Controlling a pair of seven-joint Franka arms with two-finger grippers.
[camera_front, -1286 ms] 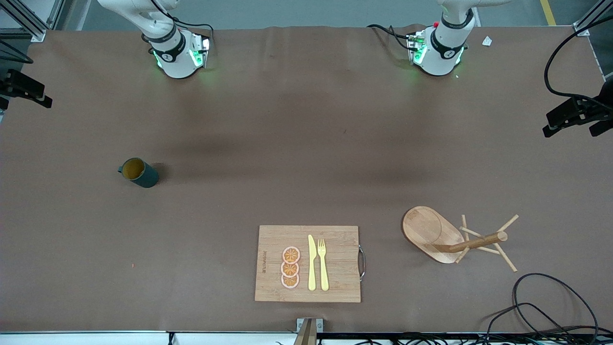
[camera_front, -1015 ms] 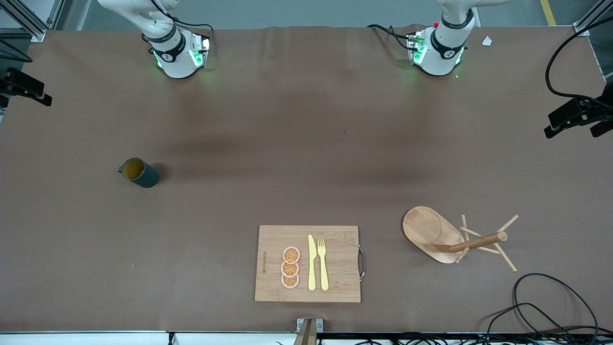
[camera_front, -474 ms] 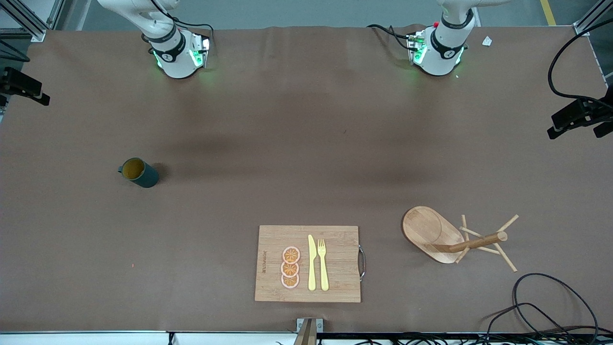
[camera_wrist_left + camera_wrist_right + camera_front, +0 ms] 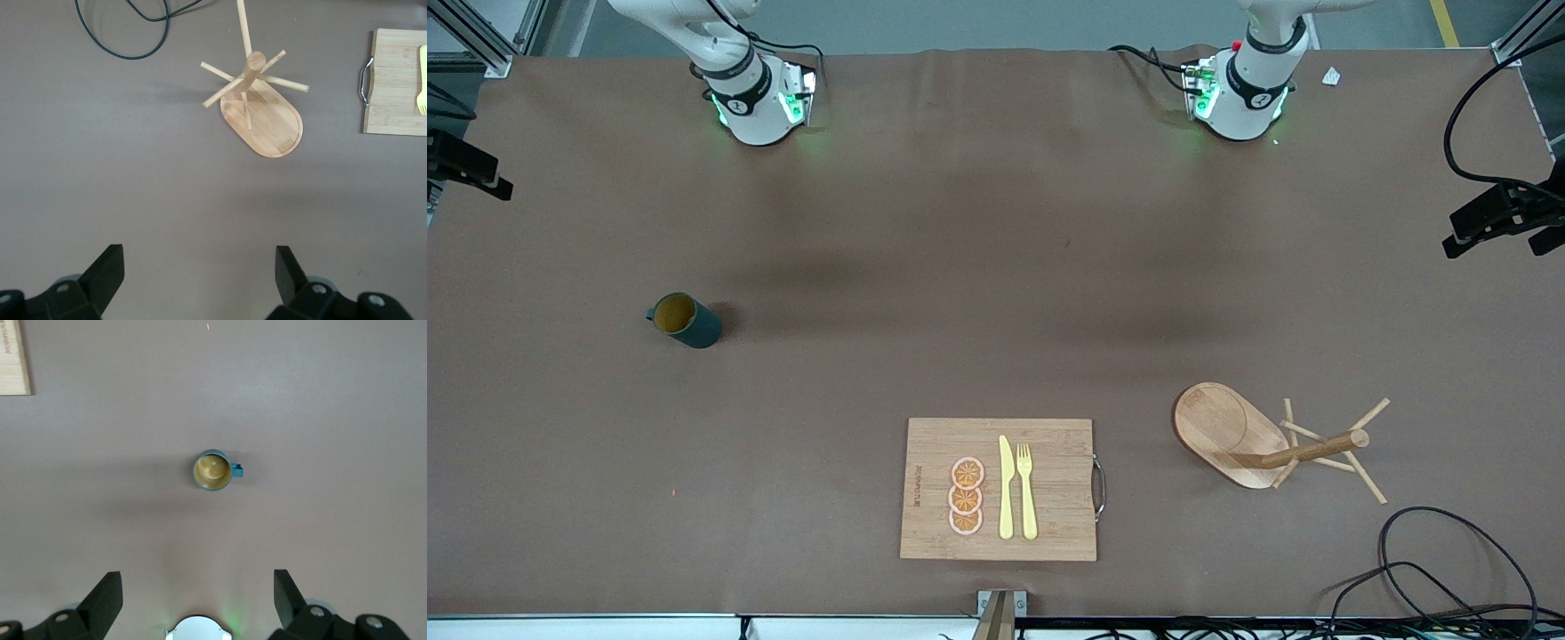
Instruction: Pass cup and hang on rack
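Note:
The cup [image 4: 685, 322], dark teal with a yellow-orange inside, stands upright on the table toward the right arm's end. It also shows in the right wrist view [image 4: 213, 471], handle out to one side. The rack [image 4: 1232, 440] stands upright on its oval base toward the left arm's end, nearer to the front camera than the cup. It also shows in the left wrist view [image 4: 263, 117]. My right gripper [image 4: 198, 600] is open and empty, high above the table between its base and the cup. My left gripper [image 4: 200, 280] is open and empty, high above bare table beside the rack.
A bamboo cutting board [image 4: 1049, 533] with a metal handle lies near the table's front edge, holding a yellow knife [image 4: 1006, 487], a yellow fork [image 4: 1026, 489] and orange slices [image 4: 966, 496]. A black cable [image 4: 1449, 569] loops beside the rack at the near corner.
The cup, rack and board have not moved. Dark shapes at both side edges of the front view have drifted slightly outward.

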